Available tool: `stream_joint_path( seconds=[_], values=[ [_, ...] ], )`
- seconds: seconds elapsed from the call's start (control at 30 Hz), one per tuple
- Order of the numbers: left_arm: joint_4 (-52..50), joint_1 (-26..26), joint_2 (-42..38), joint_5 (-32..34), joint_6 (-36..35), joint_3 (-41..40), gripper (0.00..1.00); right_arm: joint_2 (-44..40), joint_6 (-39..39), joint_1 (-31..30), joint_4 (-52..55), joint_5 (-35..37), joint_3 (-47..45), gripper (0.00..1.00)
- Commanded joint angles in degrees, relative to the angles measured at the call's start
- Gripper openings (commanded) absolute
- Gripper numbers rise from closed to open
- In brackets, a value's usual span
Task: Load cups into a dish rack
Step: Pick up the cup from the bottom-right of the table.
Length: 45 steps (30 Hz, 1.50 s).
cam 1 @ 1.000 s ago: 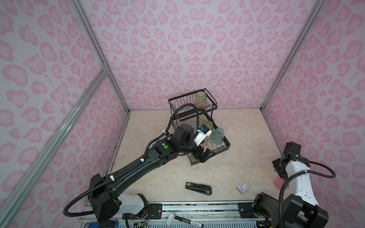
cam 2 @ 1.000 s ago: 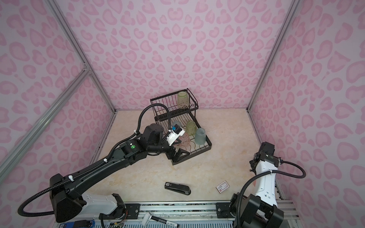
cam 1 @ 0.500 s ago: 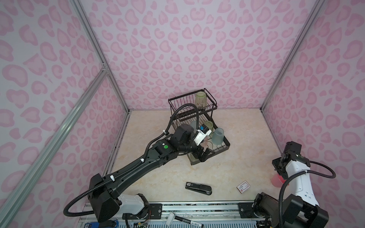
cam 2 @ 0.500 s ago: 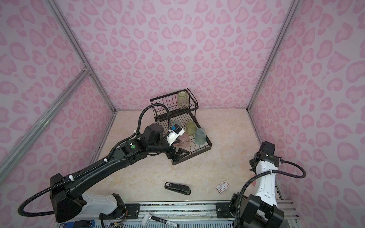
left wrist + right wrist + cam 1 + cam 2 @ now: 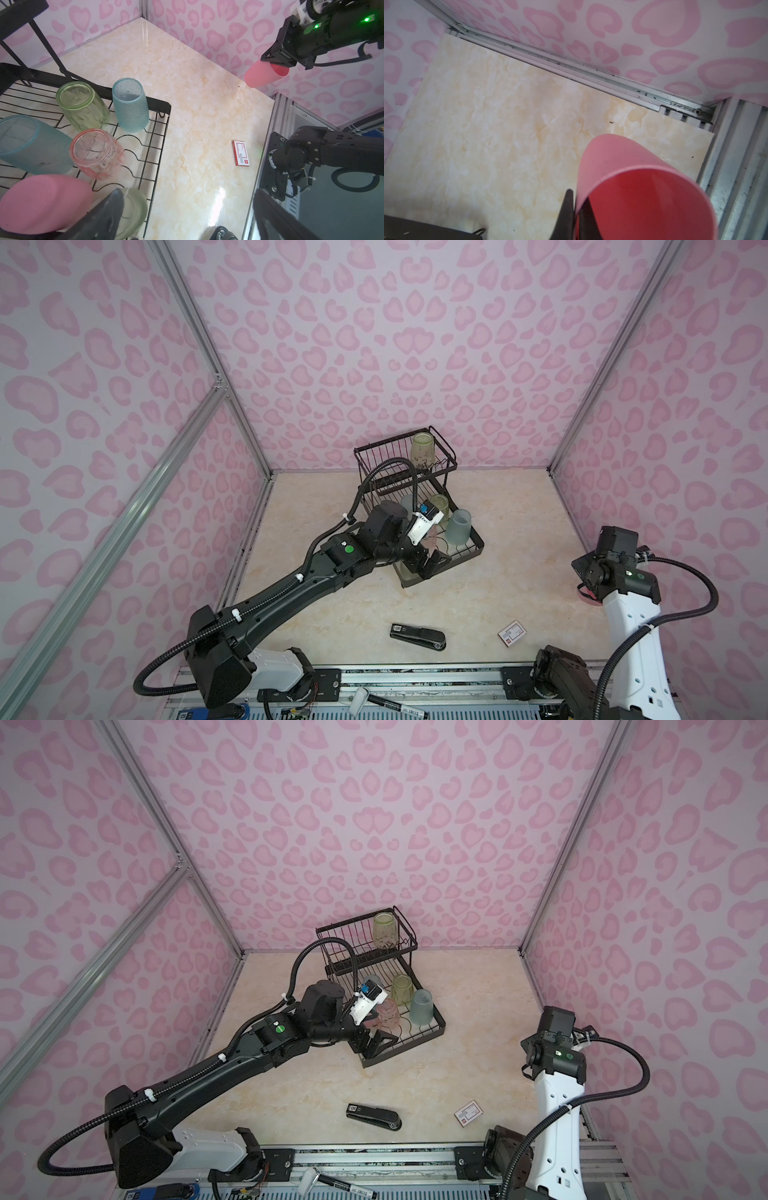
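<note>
Well, the black wire dish rack (image 5: 415,1043) stands near the back wall with upturned cups (image 5: 131,106) in its lower tray. The left gripper (image 5: 374,1046) hangs spread wide over the tray's near corner. By the right wall, the right gripper (image 5: 276,62) pinches the opaque pink cup (image 5: 261,74) by its rim.
</note>
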State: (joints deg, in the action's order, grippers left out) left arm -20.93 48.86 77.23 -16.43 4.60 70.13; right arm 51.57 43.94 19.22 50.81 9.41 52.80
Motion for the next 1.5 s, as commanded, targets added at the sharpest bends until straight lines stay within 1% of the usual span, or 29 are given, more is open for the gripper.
stream_joint_path(
  seconds=[0.0,0.13,0.2,0.33,0.5,0.67,0.73,0.97,1.1,1.13,1.2,1.33,1.43,1.47],
  values=[
    [0.58,0.02,-0.39,1.12,0.58,0.60,0.99,-0.84,1.12,-4.10,-1.39,2.27,1.81,0.04],
    [0.94,0.01,-1.59,2.63,0.95,0.45,0.99,-0.68,0.84,-10.87,-1.92,5.91,5.94,0.00],
    [0.95,0.01,-2.46,3.53,1.28,0.53,0.99,-0.90,0.38,-14.19,-2.37,7.79,7.85,0.00],
    [1.40,-0.16,-3.82,5.66,2.04,0.33,0.99,-1.91,-0.97,-19.53,-5.56,8.64,9.76,0.00],
    [1.50,-1.00,-4.39,10.03,4.68,0.91,0.99,-4.42,-3.66,-26.00,-12.61,8.19,8.59,0.00],
    [1.86,-4.65,-4.53,13.39,9.62,1.72,1.00,-6.19,-8.50,-32.73,-20.31,7.92,6.73,0.00],
    [1.33,-5.57,-4.72,15.74,10.83,2.42,0.99,-6.75,-10.44,-35.27,-23.57,7.60,5.74,0.00],
    [-4.35,-7.43,-5.73,29.10,13.60,6.56,0.99,-6.67,-15.92,-42.43,-38.01,3.95,0.04,0.00],
    [-7.64,-10.60,-7.59,32.64,17.29,6.60,1.00,-4.96,-18.83,-46.95,-47.29,1.23,-2.67,0.00],
    [-8.84,-11.54,-7.88,33.83,18.49,8.33,0.99,-4.31,-19.89,-48.23,-49.86,0.26,-3.32,0.00],
    [-11.07,-13.15,-7.97,35.93,20.77,9.14,1.00,-2.74,-21.81,-50.53,-54.50,-1.92,-4.22,0.00],
    [-14.82,-16.29,-7.48,36.90,26.42,11.07,0.99,1.84,-25.47,-55.55,-63.41,-8.31,-5.36,0.00],
    [-18.42,-17.62,-6.34,35.17,31.13,13.91,0.99,6.16,-27.20,-58.76,-69.51,-13.62,-5.57,0.00],
    [-19.38,-18.14,-5.99,33.68,32.64,14.79,0.99,7.64,-27.56,-59.62,-71.98,-15.13,-5.78,0.00]
  ],
)
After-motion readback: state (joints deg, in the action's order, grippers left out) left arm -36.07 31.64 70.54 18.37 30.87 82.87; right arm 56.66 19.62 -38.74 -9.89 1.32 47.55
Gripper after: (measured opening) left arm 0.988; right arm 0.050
